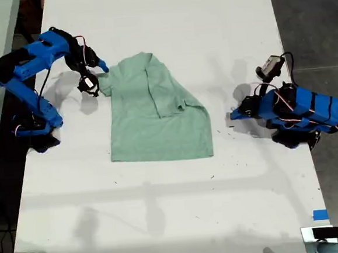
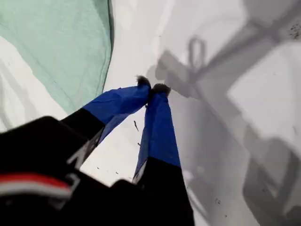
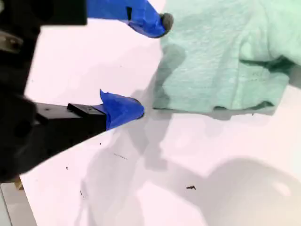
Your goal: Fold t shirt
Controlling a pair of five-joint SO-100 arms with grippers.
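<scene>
The t shirt [image 1: 157,124] lies flat-ish mid-bench, collar end toward the far side and hem toward the near side. The side on the exterior view's right is already flipped over onto the body as a long flap. The sleeve on the exterior view's left sticks out unfolded.

My second hand [image 1: 100,73] is right at that sleeve, jaws spread wide. In its own wrist view the sleeve's edge [image 3: 221,56] sits just past the fingertips, with one tip over the cloth and the other over bare bench [image 1: 149,22]. So I'd call the step "grab the left sleeve and fold it in".

To do it well, I'd push in a touch so both layers of the sleeve end up between the jaws, not just the hem lip. Pinch low against the bench, lift only enough to clear, then carry it across toward the flap so the two folds meet around the middle. Too much lift would probably drag the whole shirt, since it's light and wrinkly.

My first hand [image 2: 151,87] is pinched closed on nothing, parked well apart from the shirt toward the exterior view's right. It won't be in the way.

There's plenty of bare bench near and far of the shirt. The bench edge runs close behind each arm's base, so any swing should go inward.
</scene>
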